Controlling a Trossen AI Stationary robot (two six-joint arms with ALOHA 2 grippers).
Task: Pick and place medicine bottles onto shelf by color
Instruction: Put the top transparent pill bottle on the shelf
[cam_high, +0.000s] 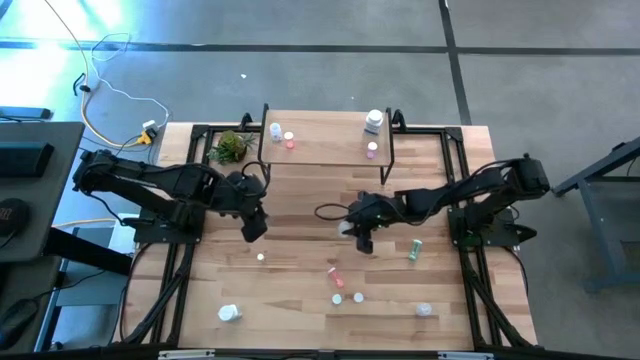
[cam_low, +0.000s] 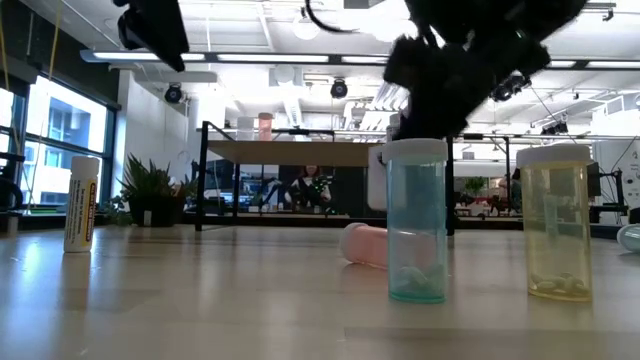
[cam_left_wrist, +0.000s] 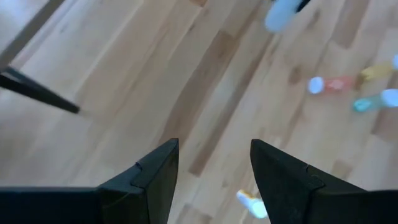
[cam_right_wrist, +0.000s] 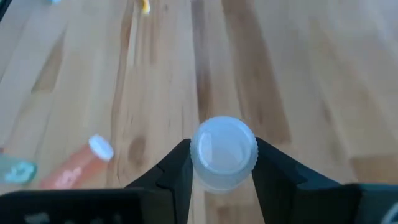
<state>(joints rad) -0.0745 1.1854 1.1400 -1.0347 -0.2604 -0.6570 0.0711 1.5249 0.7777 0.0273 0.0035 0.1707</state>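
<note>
I have the right gripper (cam_right_wrist: 222, 165) clamped on a white-capped bottle (cam_right_wrist: 222, 152), one finger pressed against each side of its cap, and in the high view that gripper (cam_high: 357, 232) sits over the middle of the wooden table (cam_high: 300, 300), in front of the shelf (cam_high: 330, 150). Just beyond the held bottle, on the side away from the shelf, a pink bottle (cam_high: 333, 273) lies on its side, and a little farther on stand two small white-capped bottles (cam_high: 347, 297). Out toward the right arm's base from the claw lies a green bottle (cam_high: 414, 249), and past that, near the table's front edge, another pale one (cam_high: 424, 310). On the shelf behind the claw I see a wider white jar (cam_high: 373, 121) with a purple bottle (cam_high: 372, 149) in front of it at one end, and a white bottle (cam_high: 275, 130) next to a pink one (cam_high: 289, 140) at the other; the small potted plant (cam_high: 230, 147) stands just off that end. The left gripper (cam_high: 256, 222) hangs well to the side of my working claw, its fingers (cam_left_wrist: 155, 177) parted with nothing between them, above bare wood, with what looks like a small yellowish bottle (cam_left_wrist: 251, 202) below it, though it is too blurred to be sure. A white jar (cam_high: 229, 313) rests near the front corner on that side.
</note>
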